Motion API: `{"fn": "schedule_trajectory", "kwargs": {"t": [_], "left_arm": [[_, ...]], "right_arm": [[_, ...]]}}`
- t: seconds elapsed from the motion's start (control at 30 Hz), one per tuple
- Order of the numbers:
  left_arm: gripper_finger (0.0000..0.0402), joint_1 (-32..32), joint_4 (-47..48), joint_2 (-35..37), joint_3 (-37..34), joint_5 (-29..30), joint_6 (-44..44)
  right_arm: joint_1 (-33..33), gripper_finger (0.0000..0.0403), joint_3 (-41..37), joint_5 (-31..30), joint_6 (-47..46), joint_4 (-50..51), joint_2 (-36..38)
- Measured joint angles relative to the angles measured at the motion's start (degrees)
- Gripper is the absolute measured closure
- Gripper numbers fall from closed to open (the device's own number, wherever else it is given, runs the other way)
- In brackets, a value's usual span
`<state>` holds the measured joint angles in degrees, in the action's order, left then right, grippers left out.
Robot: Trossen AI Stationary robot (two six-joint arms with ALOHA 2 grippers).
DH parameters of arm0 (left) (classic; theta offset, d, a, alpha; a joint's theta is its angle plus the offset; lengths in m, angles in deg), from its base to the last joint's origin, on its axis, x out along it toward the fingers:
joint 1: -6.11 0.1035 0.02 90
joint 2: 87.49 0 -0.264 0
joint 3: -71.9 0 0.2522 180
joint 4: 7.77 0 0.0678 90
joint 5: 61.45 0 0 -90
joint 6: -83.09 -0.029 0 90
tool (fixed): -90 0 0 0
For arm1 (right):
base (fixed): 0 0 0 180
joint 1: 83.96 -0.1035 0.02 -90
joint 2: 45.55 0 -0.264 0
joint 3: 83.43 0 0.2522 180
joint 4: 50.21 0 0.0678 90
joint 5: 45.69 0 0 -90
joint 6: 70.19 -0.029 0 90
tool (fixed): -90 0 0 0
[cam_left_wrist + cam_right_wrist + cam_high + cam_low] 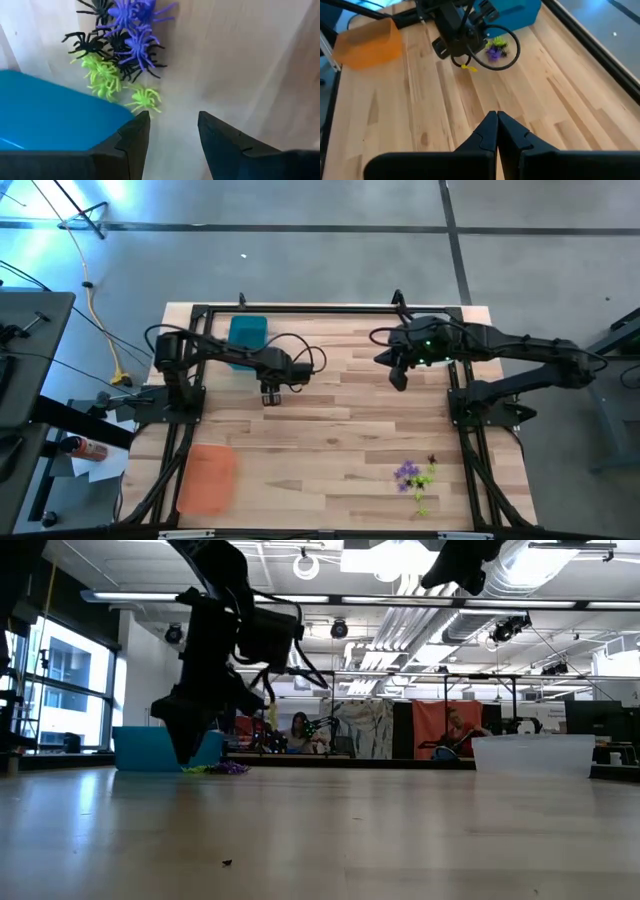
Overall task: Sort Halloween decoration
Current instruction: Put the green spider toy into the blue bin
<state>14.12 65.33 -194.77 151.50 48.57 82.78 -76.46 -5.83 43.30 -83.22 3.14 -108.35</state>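
Step in hand, as I read it: picking from the pile. The left end effector (172,118) is released, fingers apart with nothing between them, low over the table (340,440) and aimed at the Halloween decoration (122,45). That is a tangled heap of purple, lime and black spiders lying just beside the teal tray (50,115). One lime spider (145,98) sits loose at the heap's edge, nearest the fingertips and likely the easiest single grab. The high view also shows a small purple and green cluster (415,475) near the table's front right, well apart from either arm. The right end effector (496,116) is clenched and empty, parked high over the right back of the table. Next move likely calls for coming down over one spider, pinching only that one since the legs interlock, then carrying it to its colour's bin. The other bins are the orange tray (367,42) and the clear tray (535,755); I can't tell which colour goes where. No brands, labels or readable writing anywhere.
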Motion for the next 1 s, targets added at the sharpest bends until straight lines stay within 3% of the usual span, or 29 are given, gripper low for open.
{"fn": "schedule_trajectory", "kwargs": {"t": [0.43, 0.73, 0.83, 1.0], "left_arm": [[0.0257, 4.7, -0.5, -0.7, 0.0, 0.2, -6.0], [0.0262, 6.3, -1.6, -0.7, 0.0, -3.7, -12.3], [0.0291, 6.3, -1.9, -0.7, 0.0, -5.1, -13.3], [0.0388, 6.3, -1.9, -0.7, 0.0, -11.5, -13.2]], "right_arm": [[0.0, 0.0402, 0.0, 0.8, -2.1, 0.0, -2.3], [0.0, 0.0402, 0.0, 0.8, -2.1, 0.0, -2.3], [0.0, 0.0402, 0.0, 0.8, -2.0, 0.0, -2.3], [0.0, 0.0402, 0.0, 0.8, -2.0, 0.0, -2.3]]}}
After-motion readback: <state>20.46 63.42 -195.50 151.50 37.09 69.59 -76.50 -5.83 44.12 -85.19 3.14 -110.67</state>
